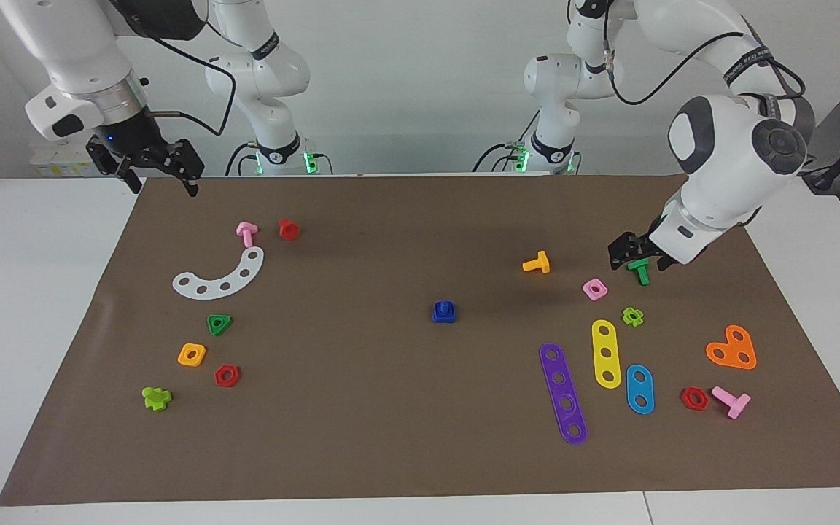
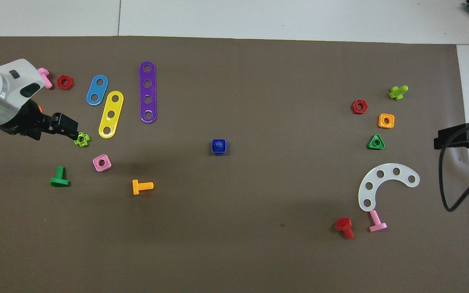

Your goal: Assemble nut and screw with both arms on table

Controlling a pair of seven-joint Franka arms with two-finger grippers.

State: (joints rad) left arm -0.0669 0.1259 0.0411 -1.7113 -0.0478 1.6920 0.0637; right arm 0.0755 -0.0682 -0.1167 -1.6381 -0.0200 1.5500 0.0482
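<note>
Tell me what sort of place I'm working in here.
Most likely a robotics lab bench, not a home or factory. Two white arms, left gripper and right gripper, share a white table with a brown mat strewn with plastic toy parts, such as the blue nut and purple strip.

Both arms are built of glossy white rounded segments joined by thick barrel-shaped joints. The left arm has grey round caps on its joint housings and a black band with white lettering around an upper link. The right arm ends in a silver metal ring above its black wrist block. Black cables loop loosely along both arms. Each base wears a black collar with green lights glowing beside it. The left hand and the right hand are black, angular and two-fingered.
</note>
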